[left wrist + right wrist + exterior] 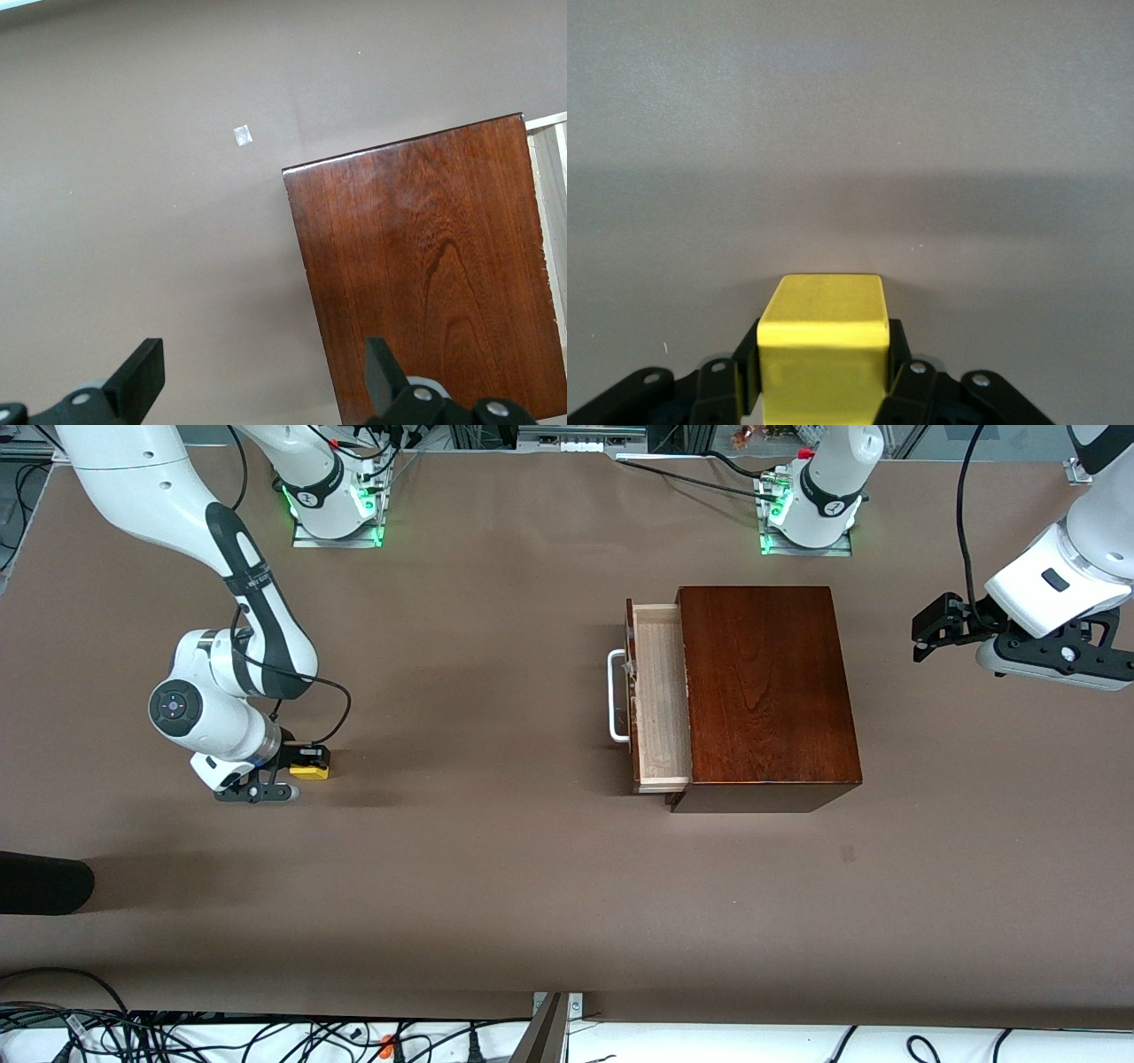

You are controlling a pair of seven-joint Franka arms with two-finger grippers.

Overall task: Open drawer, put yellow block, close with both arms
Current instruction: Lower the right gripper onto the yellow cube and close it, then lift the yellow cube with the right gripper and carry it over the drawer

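Observation:
The yellow block [311, 771] rests on the brown table toward the right arm's end, and my right gripper [307, 760] is closing on it. In the right wrist view the yellow block [824, 341] fills the gap between both black fingers [748, 365]. The drawer [660, 695] is pulled out of the dark wooden box [766, 686], with its pale tray showing nothing inside and its white handle [616, 696] facing the right arm's end. My left gripper [923, 638] hangs open in the air past the box at the left arm's end. The left wrist view shows the left gripper [263, 390] over the table beside the box [434, 266].
A black rounded object [40, 882] lies at the table's edge at the right arm's end, nearer the front camera. A small pale mark [243, 135] sits on the table near the box. Bare table stretches between the block and the drawer.

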